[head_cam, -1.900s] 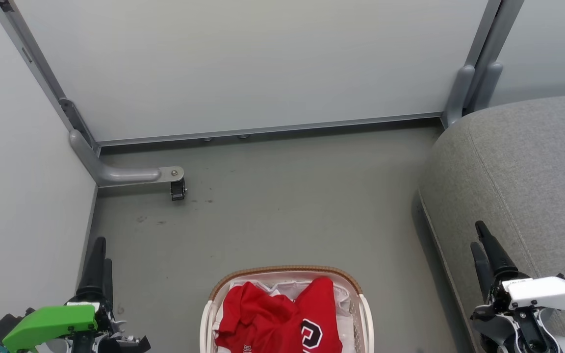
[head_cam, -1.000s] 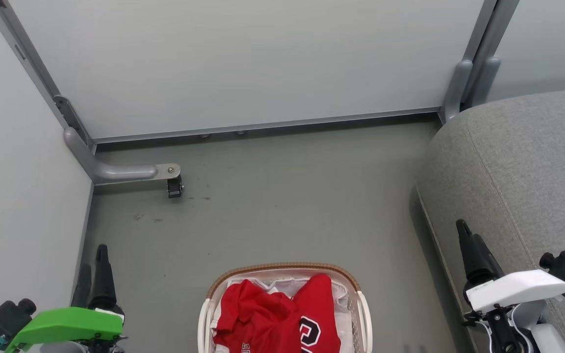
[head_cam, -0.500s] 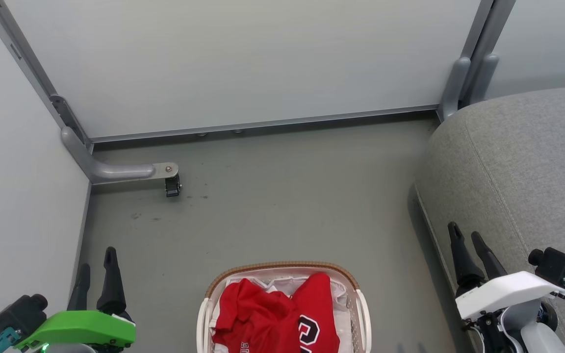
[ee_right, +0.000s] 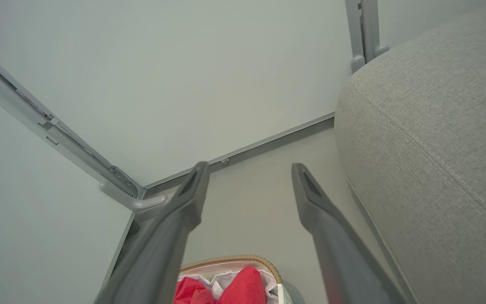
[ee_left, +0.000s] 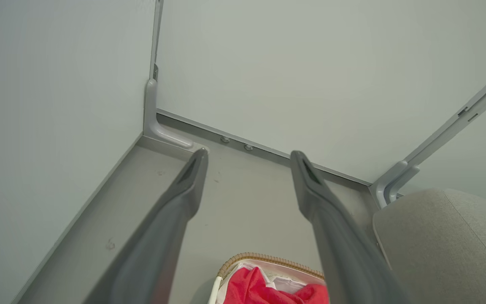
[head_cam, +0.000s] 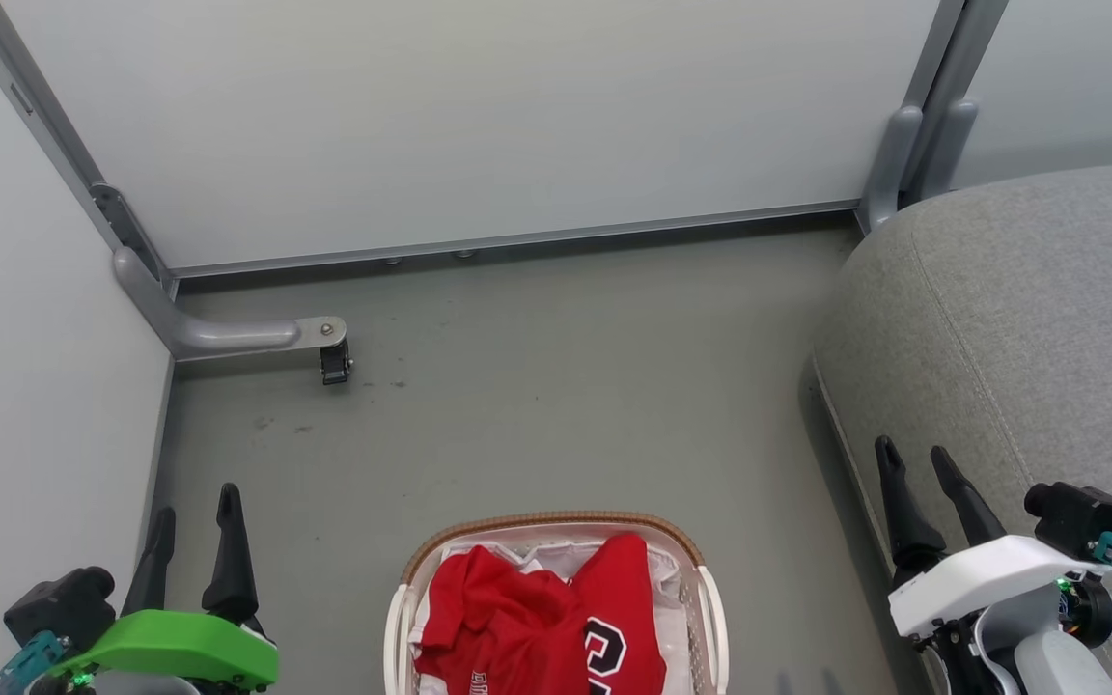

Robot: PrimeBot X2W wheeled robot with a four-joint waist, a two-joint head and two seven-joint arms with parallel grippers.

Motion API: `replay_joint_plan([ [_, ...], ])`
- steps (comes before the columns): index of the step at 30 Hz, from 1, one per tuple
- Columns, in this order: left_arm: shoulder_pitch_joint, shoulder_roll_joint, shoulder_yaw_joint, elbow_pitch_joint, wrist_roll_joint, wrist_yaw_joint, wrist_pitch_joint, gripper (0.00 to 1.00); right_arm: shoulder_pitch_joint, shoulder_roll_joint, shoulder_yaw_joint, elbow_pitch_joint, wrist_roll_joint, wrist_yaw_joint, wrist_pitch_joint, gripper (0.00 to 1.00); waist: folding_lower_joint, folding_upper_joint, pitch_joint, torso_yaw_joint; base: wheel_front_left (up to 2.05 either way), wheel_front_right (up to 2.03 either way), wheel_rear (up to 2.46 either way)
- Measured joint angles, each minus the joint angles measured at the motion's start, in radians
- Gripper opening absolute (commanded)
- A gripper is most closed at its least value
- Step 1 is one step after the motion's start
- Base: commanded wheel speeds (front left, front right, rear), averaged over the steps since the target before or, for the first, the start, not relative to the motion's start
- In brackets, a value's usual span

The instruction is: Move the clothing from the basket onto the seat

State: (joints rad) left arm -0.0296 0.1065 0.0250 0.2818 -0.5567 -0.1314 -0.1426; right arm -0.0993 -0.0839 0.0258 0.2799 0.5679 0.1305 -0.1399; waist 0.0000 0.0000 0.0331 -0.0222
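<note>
clothing [head_cam: 537, 627] sits bunched in the basket [head_cam: 556, 524], left gripper [head_cam: 196, 502] and right gripper [head_cam: 913, 449] both wide open holding nothing, so i'd dip one onto the red heap, dodge the white liner [head_cam: 556, 557], then swing to the seat [head_cam: 1019, 319].

Corner enclosure of pale grey partition panels: back panel [head_cam: 479, 125] and left panel [head_cam: 35, 405], both framed in grey metal. A base rail [head_cam: 517, 241] runs along the foot of the back panel. A curved grey bracket [head_cam: 218, 335] at the left corner carries a small black caster [head_cam: 335, 364] on the matt grey, faintly scuffed floor [head_cam: 556, 386]. The grey upholstered seat [head_cam: 1019, 319] stands at right. Lighting is even and diffuse.
</note>
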Motion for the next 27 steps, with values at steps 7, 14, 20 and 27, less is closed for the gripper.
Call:
replay_joint_plan([
  [7,0.000,0.003,-0.009,0.012,0.062,0.000,-0.016,1.00,-0.015,-0.006,0.008,0.013,-0.074,0.000,-0.019,1.00,0.0000,0.0000,0.000,-0.001,0.00,0.00,0.00],
  [14,0.006,0.009,-0.021,0.021,0.132,0.000,-0.034,1.00,-0.017,-0.011,0.024,0.036,-0.143,0.000,-0.035,1.00,0.0000,0.0000,-0.001,0.000,0.00,0.00,0.00],
  [20,0.013,0.009,-0.021,0.023,0.190,0.000,-0.045,1.00,-0.018,-0.011,0.030,0.044,-0.197,0.000,-0.049,1.00,0.0000,0.0000,0.001,0.000,0.00,0.00,0.00],
  [27,0.018,0.008,-0.022,0.022,0.248,0.000,-0.063,1.00,-0.017,-0.010,0.031,0.054,-0.258,0.000,-0.064,1.00,0.0000,0.0000,0.003,-0.004,0.00,0.00,0.00],
])
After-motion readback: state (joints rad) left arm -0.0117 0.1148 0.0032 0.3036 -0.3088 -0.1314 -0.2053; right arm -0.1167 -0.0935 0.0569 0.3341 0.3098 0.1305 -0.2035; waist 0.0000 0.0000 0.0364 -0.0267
